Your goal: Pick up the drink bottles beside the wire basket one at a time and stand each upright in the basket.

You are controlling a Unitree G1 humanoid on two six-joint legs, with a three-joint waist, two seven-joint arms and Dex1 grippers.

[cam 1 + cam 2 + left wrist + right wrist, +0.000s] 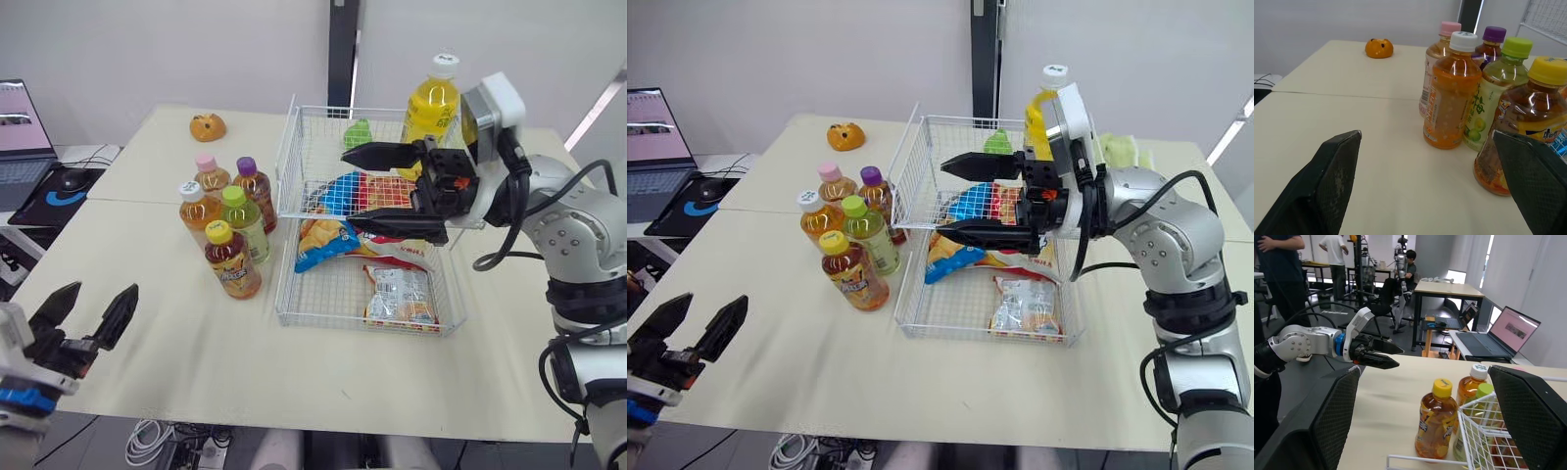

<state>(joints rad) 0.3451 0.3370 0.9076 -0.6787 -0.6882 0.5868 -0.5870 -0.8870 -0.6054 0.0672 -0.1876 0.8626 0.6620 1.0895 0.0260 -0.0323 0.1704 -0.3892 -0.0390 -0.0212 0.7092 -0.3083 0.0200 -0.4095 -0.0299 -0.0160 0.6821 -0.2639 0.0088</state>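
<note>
Five drink bottles point(867, 245) stand upright in a tight cluster on the bench point(196, 372), just beside the left wall of the wire basket point(333, 322). All are capped, with the long axis vertical.

- Near row: yellow-capped bottle point(231, 260), closest to my side of the bench.
- Middle row: white-capped bottle point(194, 211) and green-capped bottle point(245, 223).
- Far row: pink-capped bottle point(209, 176) and purple-capped bottle point(255, 188).

The basket holds snack packets point(397, 294). A tall yellow bottle point(431, 103) stands at its far right corner, but I cannot tell whether it is inside the wire or just behind it.

My left end effector point(96, 299) is low at the near left edge of the bench, fingers apart and holding nothing. The cluster lies ahead of it and to its right. Bare bench lies between, and the yellow-capped bottle is on the near side of the group.

My right end effector point(364, 191) is raised over the basket, fingers apart side by side, empty, tips pointing left toward the bottles. The basket's left wall stands between it and them.

My judgement is that the left arm has the open line, even though the right tips sit near the far row. A level side-on approach, closing across the yellow-capped bottle's body, suits its vertical axis. The neighbours touch or nearly touch it, so a wide finger could nudge the green-capped one.
</note>
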